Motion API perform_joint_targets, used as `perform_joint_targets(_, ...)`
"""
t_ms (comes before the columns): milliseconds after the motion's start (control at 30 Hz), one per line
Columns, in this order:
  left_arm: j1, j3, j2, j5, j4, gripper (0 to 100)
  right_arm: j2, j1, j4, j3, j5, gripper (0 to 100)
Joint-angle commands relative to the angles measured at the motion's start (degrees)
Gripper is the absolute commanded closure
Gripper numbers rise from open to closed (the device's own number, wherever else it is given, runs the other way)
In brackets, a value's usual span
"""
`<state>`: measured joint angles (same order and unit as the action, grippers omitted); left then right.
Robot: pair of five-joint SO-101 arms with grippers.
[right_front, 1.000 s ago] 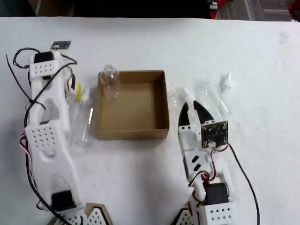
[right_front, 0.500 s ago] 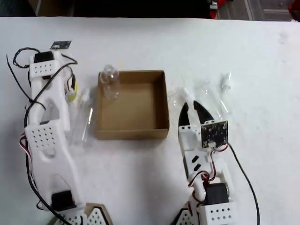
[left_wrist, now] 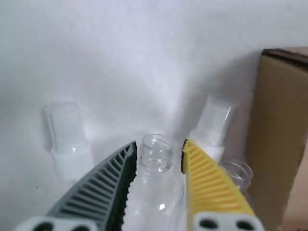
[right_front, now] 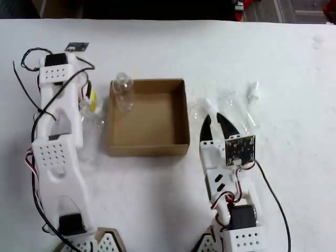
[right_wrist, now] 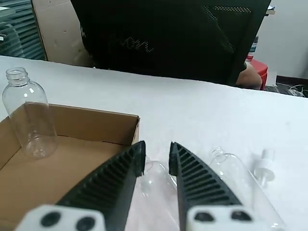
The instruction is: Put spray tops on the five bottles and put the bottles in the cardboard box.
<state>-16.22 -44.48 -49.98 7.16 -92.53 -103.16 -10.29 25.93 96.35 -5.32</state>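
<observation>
With our left gripper (left_wrist: 159,144) pinching an uncapped bottle (left_wrist: 155,156) beside the cardboard box (left_wrist: 281,134) and our right gripper (right_wrist: 157,147) spread, we next need a spray top (left_wrist: 211,122).

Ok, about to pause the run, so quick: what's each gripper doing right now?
Left gripper: fingers closed on a clear bottle just below its neck.
Right gripper: open, holding nothing.

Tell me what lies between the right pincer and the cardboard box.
A clear bottle lies on its side there, as the high and right wrist views show.
</observation>
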Motion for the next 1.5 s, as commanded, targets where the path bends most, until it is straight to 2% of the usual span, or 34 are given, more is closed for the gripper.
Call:
perform_joint_targets(0, 1.63, -2.99, 3.91, -0.44, 0.18, 85, -0.13, -0.31, 0.04, 0.44, -0.79, 92.8)
perform_joint_targets(200, 1.54, -2.99, 3.91, -0.44, 0.00, 86, -0.13, -0.31, 0.04, 0.44, -0.79, 92.8)
perform_joint_targets(400, 1.63, -2.99, 3.91, -0.44, -0.09, 98, -0.13, -0.31, 0.04, 0.44, -0.79, 92.8)
perform_joint_targets(667, 1.71, -3.78, 4.62, -0.53, -1.14, 97, -0.13, -0.31, 0.04, 0.44, -0.79, 92.8)
perform_joint_targets(867, 1.98, -13.54, 4.53, -0.62, -9.14, 97, -0.13, -0.31, 0.04, 0.44, -0.79, 92.8)
perform_joint_targets(1467, 2.07, -16.70, 4.79, -1.05, -9.76, 97, -0.13, -0.31, 0.04, 0.44, -0.79, 92.8)
